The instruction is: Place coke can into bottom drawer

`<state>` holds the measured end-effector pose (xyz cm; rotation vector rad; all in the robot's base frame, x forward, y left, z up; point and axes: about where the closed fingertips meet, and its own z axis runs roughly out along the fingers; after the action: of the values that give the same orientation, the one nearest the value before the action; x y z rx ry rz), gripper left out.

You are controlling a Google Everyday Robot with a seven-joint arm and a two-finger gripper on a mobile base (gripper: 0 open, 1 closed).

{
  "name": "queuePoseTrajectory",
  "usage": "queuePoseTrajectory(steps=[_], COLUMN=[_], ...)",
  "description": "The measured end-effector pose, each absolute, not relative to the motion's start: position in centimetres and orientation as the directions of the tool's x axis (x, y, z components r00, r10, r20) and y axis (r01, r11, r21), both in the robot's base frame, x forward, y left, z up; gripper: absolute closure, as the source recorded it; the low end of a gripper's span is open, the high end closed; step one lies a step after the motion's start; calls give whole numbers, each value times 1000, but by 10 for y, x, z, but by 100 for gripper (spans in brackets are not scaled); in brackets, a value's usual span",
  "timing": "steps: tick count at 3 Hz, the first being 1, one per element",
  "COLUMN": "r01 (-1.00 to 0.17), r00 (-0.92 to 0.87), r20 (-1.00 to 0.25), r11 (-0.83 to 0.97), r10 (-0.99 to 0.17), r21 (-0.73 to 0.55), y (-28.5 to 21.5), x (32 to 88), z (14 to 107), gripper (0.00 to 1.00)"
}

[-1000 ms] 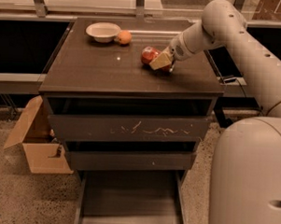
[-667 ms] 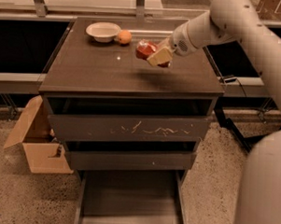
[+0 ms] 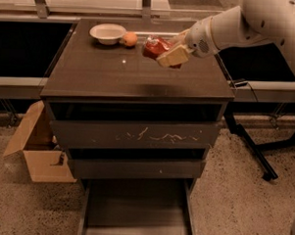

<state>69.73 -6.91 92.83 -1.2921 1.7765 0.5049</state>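
coke can (image 3: pixel 155 46) hangs clear of the cabinet top (image 3: pixel 115 74) now, pinched in the gripper (image 3: pixel 166 52) over the far right part of the surface. 1 second ago it sat low, at or just above the wood; since then the arm has carried it upward and a little left, and a soft shadow under it shows the gap. the fingers (image 3: pixel 174 55) are closed on the can: 1 tan pad lies across its near right side and the red body sticks out to the left, tilted rather than upright.

so the pick looks finished and the carry has begun. bottom drawer (image 3: pixel 136 212) is already pulled out at the near foot of the cabinet, well below and nearer than the can, so what remains is likely to swing out past the near edge, come down in front of the scratched drawer (image 3: pixel 137 135) and the plain drawer (image 3: pixel 135 168), then release over the grey floor.

hidden or unclear: the second finger is behind the can; the can's markings cannot be read; the bottom drawer's near end is cut off by the lower edge, so its front is unseen. white bowl (image 3: pixel 108 33) and orange fruit (image 3: pixel 130 39) sit far left of the can, apart from it. cardboard box (image 3: pixel 38 149) stands left of the cabinet.
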Motion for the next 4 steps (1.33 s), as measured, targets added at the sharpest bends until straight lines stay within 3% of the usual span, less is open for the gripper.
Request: queuePoseTrajectory(steps=[2,4], r01=[-936,-973], r00=[-57,-21], r20=[-820,-800], r11=[316,195], r10=[-569,-600], r21=[-155,-121], y=[-60,-40], x=[670,570], z=[907,827], gripper=[100,100])
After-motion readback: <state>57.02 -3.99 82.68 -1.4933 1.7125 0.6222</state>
